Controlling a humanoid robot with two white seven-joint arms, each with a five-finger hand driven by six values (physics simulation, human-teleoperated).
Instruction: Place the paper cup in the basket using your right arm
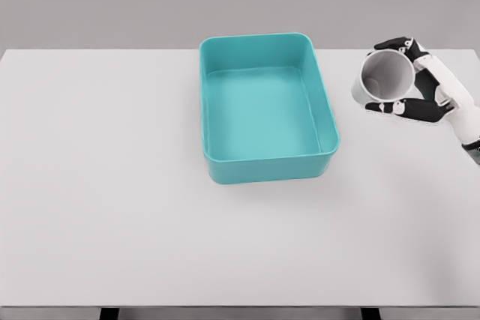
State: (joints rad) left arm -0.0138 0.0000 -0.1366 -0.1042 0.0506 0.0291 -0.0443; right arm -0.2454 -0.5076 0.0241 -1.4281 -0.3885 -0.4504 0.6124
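One paper cup point(384, 80) is sitting tilted in the right hand point(420, 84) at the far right, beside the teal basket point(266, 166) — fingers are wrapping its thin, light, crushable wall, so a gentle mid-wall grip is looking wisest.

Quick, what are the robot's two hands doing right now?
Right hand: closed around the paper cup, to the right of the basket.
Left hand: not in view.

Bright, even light; soft shadows.
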